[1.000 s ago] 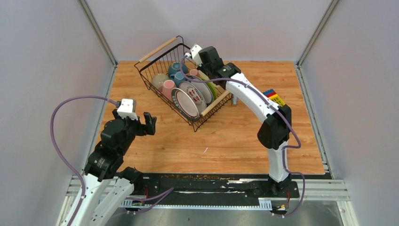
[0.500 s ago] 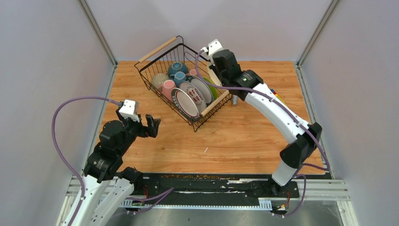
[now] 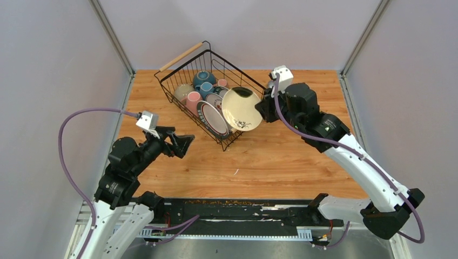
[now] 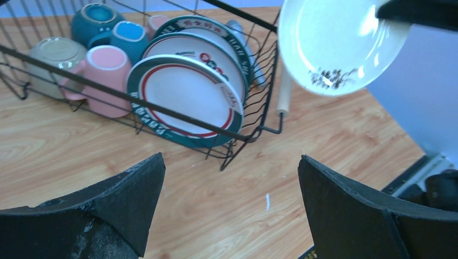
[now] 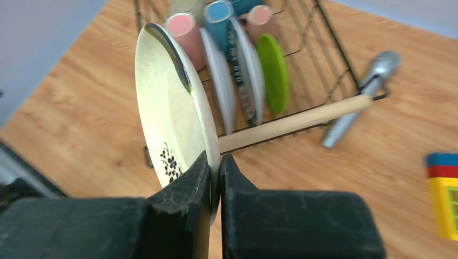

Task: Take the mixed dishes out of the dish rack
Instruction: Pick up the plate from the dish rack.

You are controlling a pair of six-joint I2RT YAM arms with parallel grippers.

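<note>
Okay, right gripper is clamped tight on the rim of a cream plate, fingers pinching the edge just beside a small black floral print. The plate stands on edge, up off the dish rack, and in the top view it sits over the rack's right-hand wooden handle. My left gripper hangs over the table near the rack's front corner, jaws spread wide, nothing between them. In the rack I see two white plates with teal and red rims, a lime-green plate, a pink mug, a blue-grey mug, a teal bowl and a beige bowl. Red marks on the plate rims are too small to read. A grey cylinder lies on the table outside the rack, with a toy block further right.
</note>
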